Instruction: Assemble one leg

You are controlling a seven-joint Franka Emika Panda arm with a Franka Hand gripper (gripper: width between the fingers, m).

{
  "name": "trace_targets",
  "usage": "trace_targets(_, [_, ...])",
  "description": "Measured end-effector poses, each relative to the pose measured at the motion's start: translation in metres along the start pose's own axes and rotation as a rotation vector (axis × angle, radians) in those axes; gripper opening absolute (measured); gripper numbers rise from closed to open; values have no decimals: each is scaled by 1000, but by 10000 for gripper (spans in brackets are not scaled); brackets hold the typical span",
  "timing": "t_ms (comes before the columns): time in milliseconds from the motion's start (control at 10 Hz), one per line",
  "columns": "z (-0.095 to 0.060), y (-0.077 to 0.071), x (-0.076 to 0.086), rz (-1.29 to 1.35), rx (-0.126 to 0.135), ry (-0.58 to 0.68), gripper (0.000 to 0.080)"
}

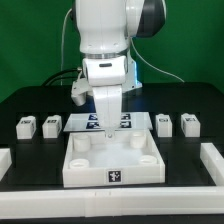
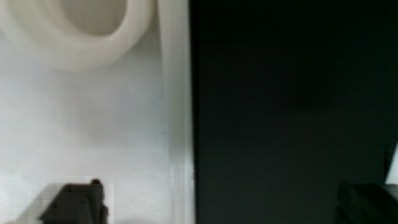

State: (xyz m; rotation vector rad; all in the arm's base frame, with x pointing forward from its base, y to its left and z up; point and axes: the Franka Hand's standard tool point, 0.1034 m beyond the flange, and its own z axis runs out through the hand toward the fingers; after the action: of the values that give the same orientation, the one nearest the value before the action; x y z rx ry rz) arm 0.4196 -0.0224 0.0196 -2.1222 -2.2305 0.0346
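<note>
Gripper [image 1: 104,127]: lowered over the far part of the tray-like part [image 1: 85,172]; fingers [image 2: 71,205] spread wide, nothing grasped

Legs, four alike, on the black table [image 1: 35,148], in a row either side of the marker board [image 1: 125,122], all well apart from the gripper:
- outer left leg [image 1: 27,125] and inner left leg [image 1: 52,123] on the exterior view's left
- inner right leg [image 1: 165,122] and outer right leg [image 1: 188,123] on its right

Round socket [image 2: 89,30]: seen in the wrist view, in the white part beside bare table
</note>
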Motion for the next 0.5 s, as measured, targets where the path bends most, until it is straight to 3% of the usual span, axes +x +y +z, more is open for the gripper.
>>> trace_targets(200, [5, 2, -1, 3, 6, 3, 650])
trace_targets(400, [6, 1, -1, 4, 9, 3, 388])
trace_targets(500, [6, 1, -1, 5, 9, 3, 388])
